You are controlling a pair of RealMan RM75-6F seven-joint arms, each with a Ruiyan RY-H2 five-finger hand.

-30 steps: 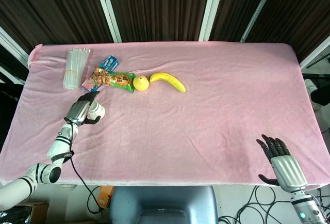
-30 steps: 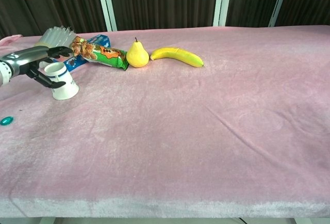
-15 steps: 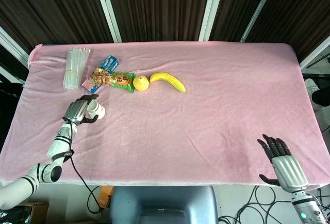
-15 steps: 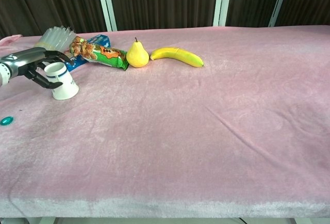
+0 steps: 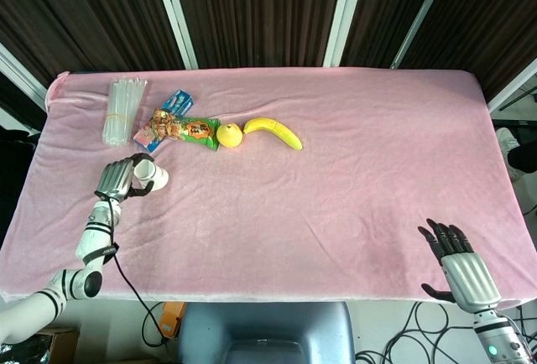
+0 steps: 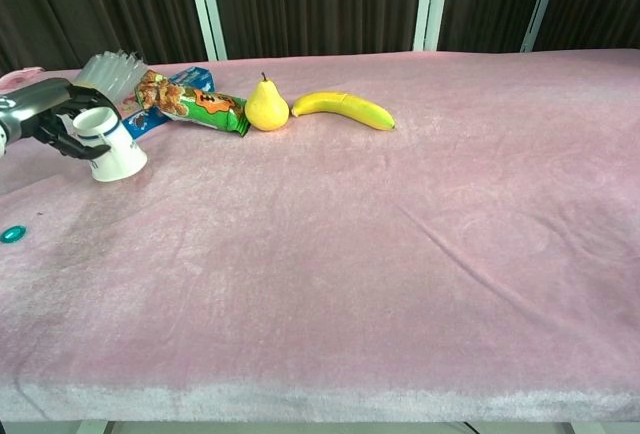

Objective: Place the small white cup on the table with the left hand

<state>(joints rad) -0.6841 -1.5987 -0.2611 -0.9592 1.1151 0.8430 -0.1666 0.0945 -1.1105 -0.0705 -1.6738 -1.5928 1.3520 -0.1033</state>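
1. The right hand [image 5: 457,255] rests open, fingers spread, at the pink table's [image 5: 352,179] near edge.
2. The left hand [image 6: 45,119] grips the small white paper cup [image 6: 110,144], tilted, its base just off the cloth.
3. Beyond lies a colourful snack packet [image 6: 195,104].

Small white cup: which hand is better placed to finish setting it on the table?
Left. The left hand already grips the small white cup, tilted just above the pink table near its left end. The right hand sits open at the table's opposite near corner, far from the cup.
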